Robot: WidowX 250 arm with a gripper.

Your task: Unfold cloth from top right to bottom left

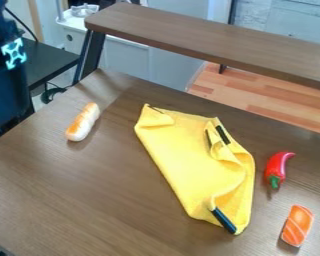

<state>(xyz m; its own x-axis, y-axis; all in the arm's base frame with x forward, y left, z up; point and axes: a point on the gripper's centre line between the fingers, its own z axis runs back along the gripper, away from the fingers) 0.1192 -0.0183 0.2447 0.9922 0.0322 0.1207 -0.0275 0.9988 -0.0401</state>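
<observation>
Yellow cloth (189, 155) lies rumpled mid-way across the table (89, 200), hand (7, 95) at left edge, can't tell if spread or closed; risk: pinching 2 layers at the upper-right folds, so the pull drags everything, still folded.
</observation>
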